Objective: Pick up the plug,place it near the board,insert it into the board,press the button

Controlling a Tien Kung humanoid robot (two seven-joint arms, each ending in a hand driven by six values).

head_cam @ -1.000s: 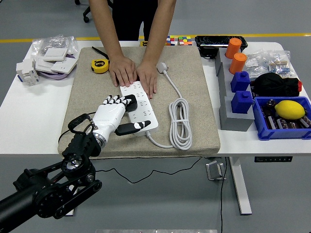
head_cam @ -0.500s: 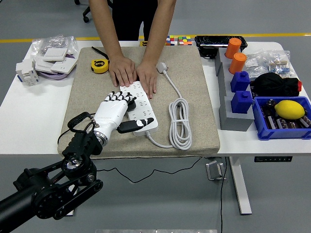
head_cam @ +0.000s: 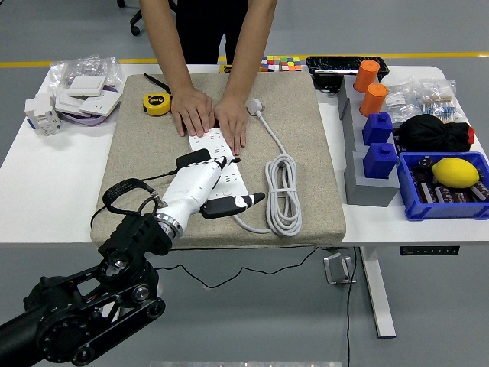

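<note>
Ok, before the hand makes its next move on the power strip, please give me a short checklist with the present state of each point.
1. Power strip held steady: ok, the person's hands press its far end.
2. Left hand over the strip: ok.
3. Black plug seated: cannot tell; it shows at the hand's far edge.
4. Button location: cannot tell, hidden.
5. White cable clear of the hand: ok, coiled beside the strip.
6. Right hand: not in view.

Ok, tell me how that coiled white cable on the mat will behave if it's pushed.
The white cable is looped, so it is probably floppy and would likely deform rather than slide whole. One end runs to the power strip, so it may tug.
</note>
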